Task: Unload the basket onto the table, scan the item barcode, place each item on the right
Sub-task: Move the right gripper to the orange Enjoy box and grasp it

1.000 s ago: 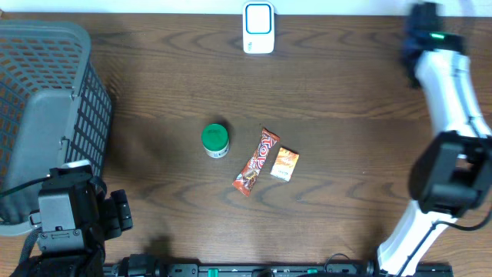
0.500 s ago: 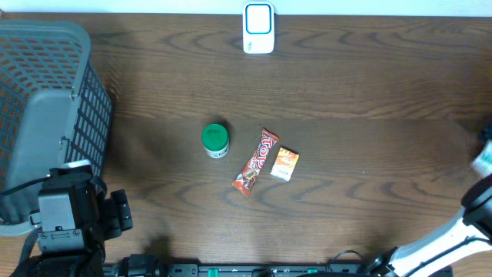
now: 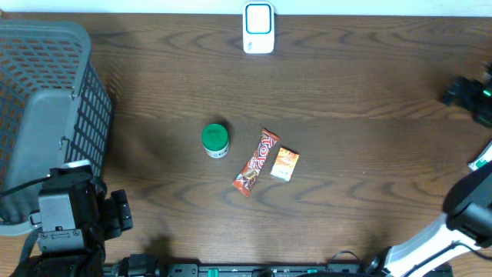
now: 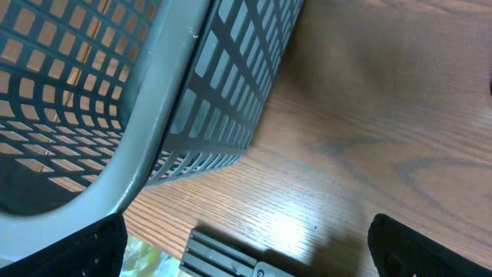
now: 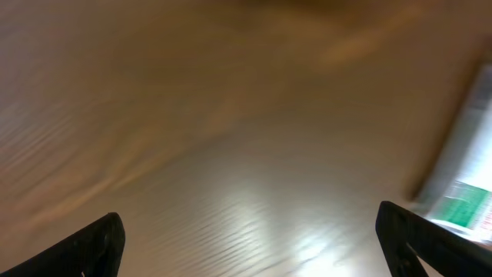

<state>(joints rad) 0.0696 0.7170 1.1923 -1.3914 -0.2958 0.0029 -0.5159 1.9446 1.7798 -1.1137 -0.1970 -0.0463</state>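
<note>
The white and green box at the right edge is already scanned, by the look of it. 3 candidates lie mid-surface [image 3: 346, 192]: a green-lidded jar [image 3: 215, 140], a red snack bar [image 3: 256, 162] near it, and a small orange packet [image 3: 284, 164] just beside the bar. None is lifted. The white device [image 3: 258, 28], likely the scanner, stands at the far edge, well apart from them. Down by the grey basket [image 3: 46, 115], the left gripper [image 4: 254, 250] is spread wide and empty. Out at the right edge, the right gripper [image 5: 250, 246] gapes wide too, holding nothing. Picking, carrying and presenting the barcode all remain for the 3 mid-surface.
</note>
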